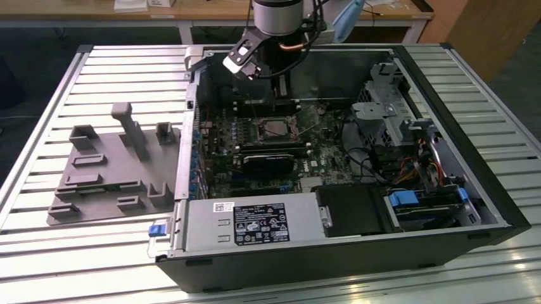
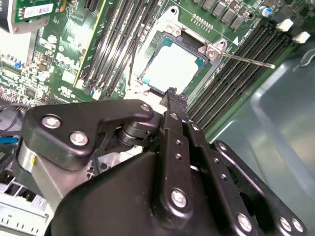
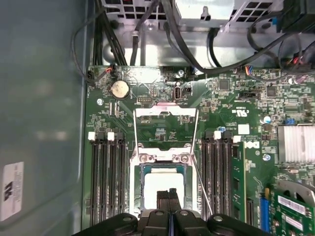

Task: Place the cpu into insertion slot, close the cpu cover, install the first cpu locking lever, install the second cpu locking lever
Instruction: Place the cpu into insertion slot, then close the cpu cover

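Gripper [image 3: 169, 195]: fingers together, holding nothing.
Cpu [image 3: 160, 179]: below our tips, in the slot [image 3: 162, 158]; we judge it light, stiff, fragile; hold by edges.

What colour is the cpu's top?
Pale silver-grey; the cpu shows best in the second wrist view.

From the exterior view I see a pale slatted metal table [image 1: 76, 259]. An open black computer case [image 1: 338, 269] lies on its side on it. Just beside the case, toward the exterior view's left, rests a grey fixture plate [image 1: 97, 190].
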`<action>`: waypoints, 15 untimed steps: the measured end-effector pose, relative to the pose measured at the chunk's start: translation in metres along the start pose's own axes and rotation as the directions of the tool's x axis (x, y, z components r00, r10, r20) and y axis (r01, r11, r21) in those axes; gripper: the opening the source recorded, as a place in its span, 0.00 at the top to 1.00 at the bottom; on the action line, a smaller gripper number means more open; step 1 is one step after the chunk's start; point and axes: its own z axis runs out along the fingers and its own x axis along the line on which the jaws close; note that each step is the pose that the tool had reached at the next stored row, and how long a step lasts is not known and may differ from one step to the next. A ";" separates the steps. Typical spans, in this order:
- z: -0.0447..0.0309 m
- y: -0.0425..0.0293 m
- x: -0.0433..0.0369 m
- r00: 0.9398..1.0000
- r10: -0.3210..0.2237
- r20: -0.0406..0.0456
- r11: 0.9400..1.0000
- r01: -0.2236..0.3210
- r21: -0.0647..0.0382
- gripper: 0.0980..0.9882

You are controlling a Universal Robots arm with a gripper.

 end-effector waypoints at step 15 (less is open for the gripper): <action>-0.0041 0.0004 -0.0001 1.000 0.000 0.000 1.000 0.000 0.000 1.00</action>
